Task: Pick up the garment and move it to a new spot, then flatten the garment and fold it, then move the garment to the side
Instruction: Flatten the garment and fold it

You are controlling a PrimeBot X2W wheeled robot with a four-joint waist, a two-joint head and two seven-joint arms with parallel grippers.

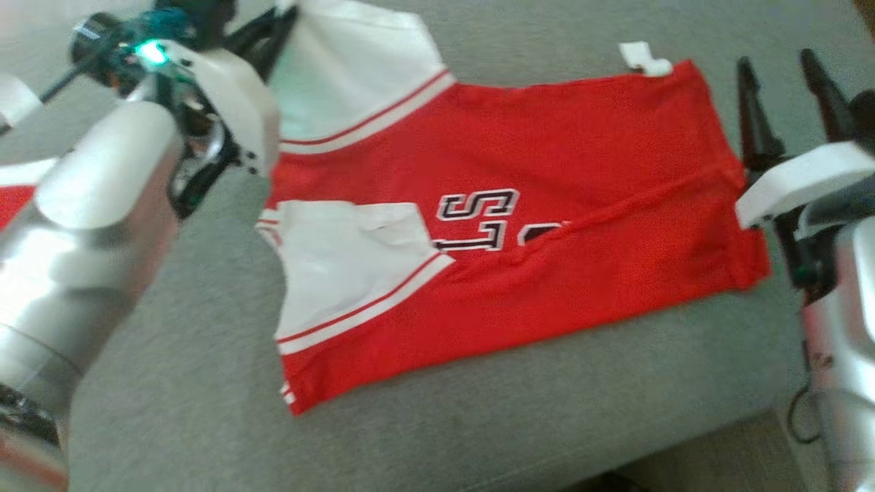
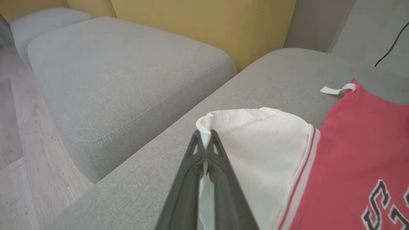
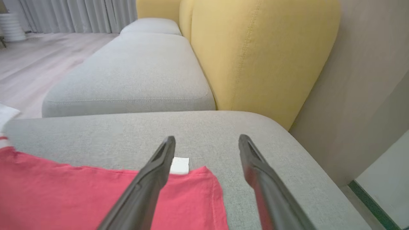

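Head view: shirt (image 1: 547, 205) lies flat on the sofa seat (image 1: 478, 424), with its long axis running from one gripper to the other. The sleeve end is at the left gripper (image 1: 277, 24), the hem end at the right gripper (image 1: 779, 68). The left fingers are pressed together at the far white sleeve (image 1: 348, 68). The right fingers are spread wide and hold nothing, with the hem edge just beside them on the shirt side.

Left wrist view: the left gripper (image 2: 204, 135) is clamped on the sleeve's (image 2: 265, 143) edge, and white cloth shows pinched right at the tips. The red body fans away to one side of the fingers. A white tag (image 2: 338, 89) sits well beyond the tips at the far hem.

Right wrist view: the right gripper (image 3: 207, 140) is wide open. The hem corner (image 3: 207, 174) sits between the two fingers, short of the tips and about midway across the gap. The tag (image 3: 179, 165) is just beside the finger on the shirt side. I can't tell whether the fingers touch the cloth or hang above it.

My read: the left end is secured and the right end isn't, so the right arm is the one to act. It probably needs to go straight down over that corner and close. The corner is short of the tips, so there's a risk of catching only the tag or a thin edge.
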